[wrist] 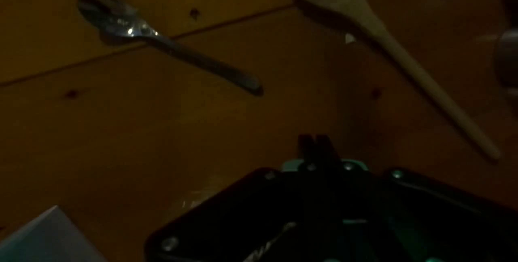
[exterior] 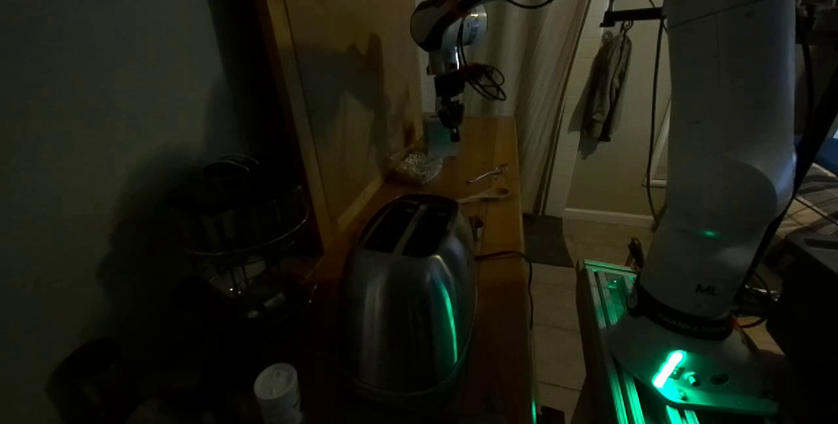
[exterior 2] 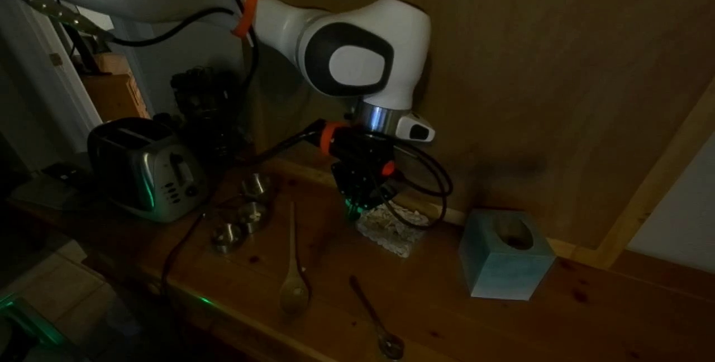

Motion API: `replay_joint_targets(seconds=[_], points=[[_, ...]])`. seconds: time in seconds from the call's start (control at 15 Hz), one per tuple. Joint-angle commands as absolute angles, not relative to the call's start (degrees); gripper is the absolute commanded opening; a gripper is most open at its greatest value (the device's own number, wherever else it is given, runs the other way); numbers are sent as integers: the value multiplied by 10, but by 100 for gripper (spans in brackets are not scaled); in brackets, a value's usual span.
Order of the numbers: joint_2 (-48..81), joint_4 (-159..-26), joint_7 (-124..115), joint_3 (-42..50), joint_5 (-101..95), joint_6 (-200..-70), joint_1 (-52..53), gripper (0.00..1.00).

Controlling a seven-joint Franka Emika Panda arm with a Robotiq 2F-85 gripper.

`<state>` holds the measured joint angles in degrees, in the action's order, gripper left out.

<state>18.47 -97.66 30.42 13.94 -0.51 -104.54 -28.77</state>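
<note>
The end effector [wrist: 314,138] hangs tip-down above the counter [exterior 2: 475,334], its fingers pressed together or very nearly so, just a thin dark line parting the tips. Nearest to it is a crinkled packet [exterior 2: 394,230] of pale bits, lying near the foot of a wooden panel [exterior 2: 530,88]. One corner of the packet points away from the panel, toward the counter's front edge; a looping cable [exterior 2: 441,205] and the end effector cover part of it, so its long axis cannot be told. In an exterior view the packet sits lower than the fingertips [exterior: 454,135] and on the panel side of them, with a gap between.

A wooden spoon [exterior 2: 294,286] lies with its handle toward the panel and its bowl toward the front edge; the wrist view shows a pale flake in the bowl. A metal spoon [wrist: 178,49] lies aslant, bowl toward the front edge, the end of its handle pointing roughly toward the fingertips and stopping short of them. Both spoons lie on the front-edge side of the end effector.

A pale blue box [exterior 2: 505,256] stands beyond the packet; three small metal cups [exterior 2: 252,217] and a toaster [exterior 2: 148,169] are on the opposite side.
</note>
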Motion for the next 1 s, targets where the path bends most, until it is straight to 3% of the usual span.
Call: replay_joint_targets(seconds=[0.0, 0.93], points=[[151, -1036, 322, 149, -10, -1012, -280, 1], [180, -1136, 297, 162, 14, -1043, -284, 1]])
